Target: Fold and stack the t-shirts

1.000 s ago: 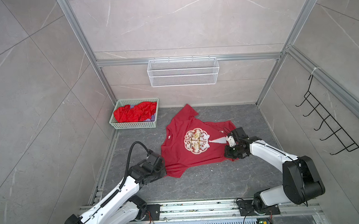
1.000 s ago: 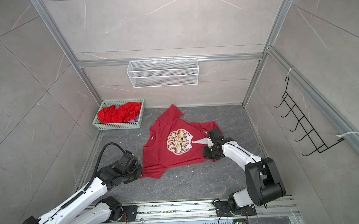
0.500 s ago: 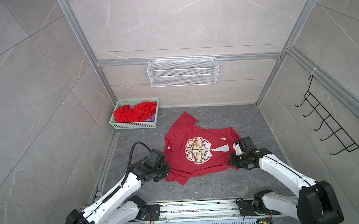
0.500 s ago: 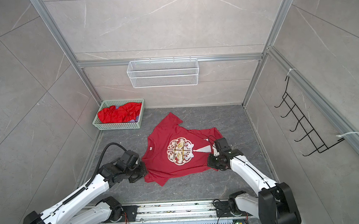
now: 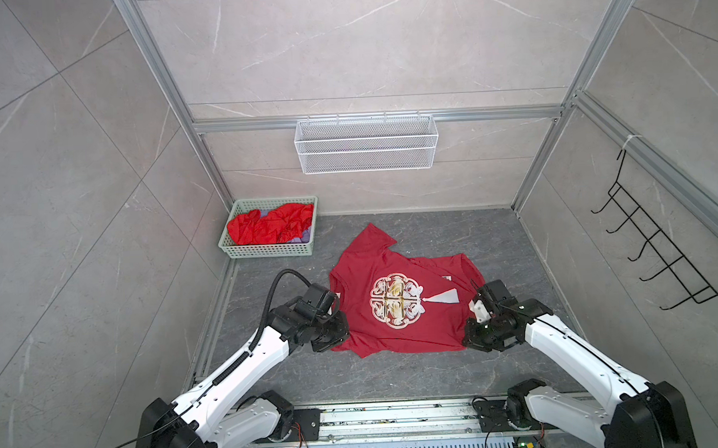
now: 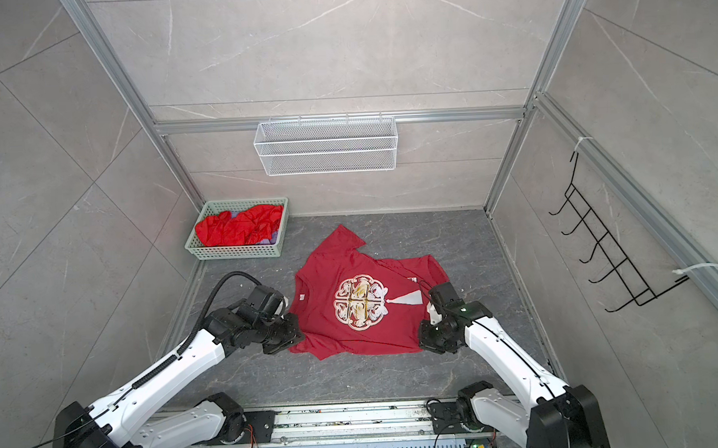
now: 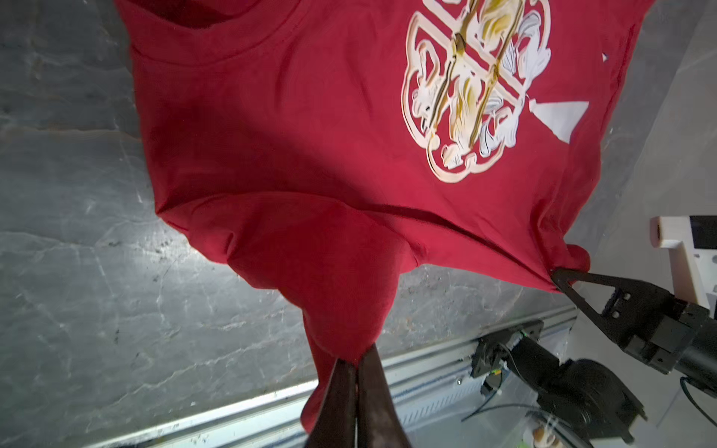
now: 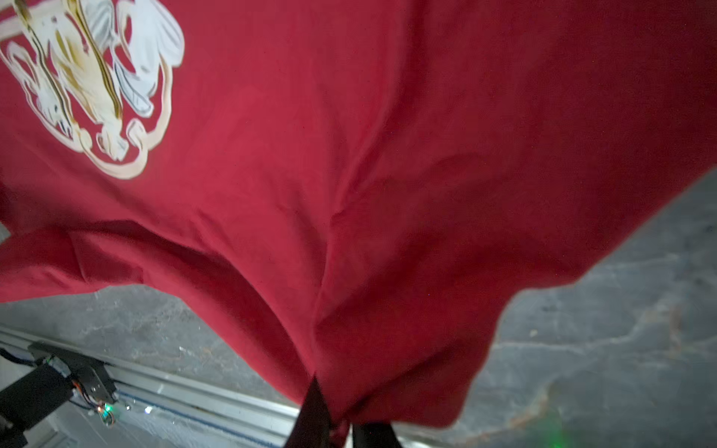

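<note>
Grey marbled bench [image 5: 397, 377] holds a crimson t-shirt [image 5: 359, 275] spread print-up, the left hand [image 7: 357, 362] and right hand [image 8: 341, 426] each clamped on its near edge.

Grey tiled walls [image 5: 341, 47], dark stone floor [image 5: 397, 377], wire shelf [image 5: 366, 145]

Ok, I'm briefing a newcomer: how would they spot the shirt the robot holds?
On the dark grey tabletop of the tiled booth, right of the green basket, lies a spread crimson t-shirt. Unlike the crumpled red shirts in that basket, it shows a round white-gold chest print.
</note>
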### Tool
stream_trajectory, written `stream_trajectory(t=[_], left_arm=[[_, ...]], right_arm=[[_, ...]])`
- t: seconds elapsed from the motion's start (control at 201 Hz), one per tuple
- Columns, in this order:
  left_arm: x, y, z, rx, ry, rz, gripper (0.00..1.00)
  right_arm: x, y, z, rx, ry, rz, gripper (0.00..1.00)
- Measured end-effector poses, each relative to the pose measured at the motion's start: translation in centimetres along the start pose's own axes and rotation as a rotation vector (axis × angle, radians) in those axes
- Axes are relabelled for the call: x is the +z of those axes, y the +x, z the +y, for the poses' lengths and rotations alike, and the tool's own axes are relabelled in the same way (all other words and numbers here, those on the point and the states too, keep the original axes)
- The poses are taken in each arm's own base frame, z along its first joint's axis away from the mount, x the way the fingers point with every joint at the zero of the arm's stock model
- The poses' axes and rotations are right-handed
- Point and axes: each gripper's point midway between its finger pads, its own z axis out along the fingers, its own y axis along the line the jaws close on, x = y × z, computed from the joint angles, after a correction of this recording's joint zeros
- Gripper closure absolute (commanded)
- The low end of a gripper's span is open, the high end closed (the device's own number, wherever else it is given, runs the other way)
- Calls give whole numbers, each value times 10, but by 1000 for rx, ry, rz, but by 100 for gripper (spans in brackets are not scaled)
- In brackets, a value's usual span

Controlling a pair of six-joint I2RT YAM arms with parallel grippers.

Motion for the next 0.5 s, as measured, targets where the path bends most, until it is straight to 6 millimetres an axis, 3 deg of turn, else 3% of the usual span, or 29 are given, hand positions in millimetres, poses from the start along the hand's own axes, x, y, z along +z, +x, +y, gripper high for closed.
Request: stream_trajectory(t=[0.055, 0.119, 0.149, 0.179, 0.334, 0.428, 0.503], left_arm=[[-15, 1, -16, 34, 58, 0, 77], [-35, 1, -36, 79, 135, -14, 63], [-44, 0, -44, 103, 164, -26, 53], [-51, 0, -50, 130, 184, -38, 48], [-82, -14, -74, 235, 224, -128, 45], [-73, -31, -79, 267, 188, -159, 45], [-49, -49, -78, 268, 126, -158, 45]], right_arm=[[-12, 0, 3, -2, 8, -14, 51], [-28, -6, 4, 4, 29, -56, 43], [-36, -10, 4, 9, 36, -84, 42], [-44, -15, 6, 15, 41, -117, 41], [-72, -46, 13, 26, 56, -278, 41], [-67, -68, 20, 33, 51, -316, 42], [-50, -85, 24, 50, 56, -305, 42]])
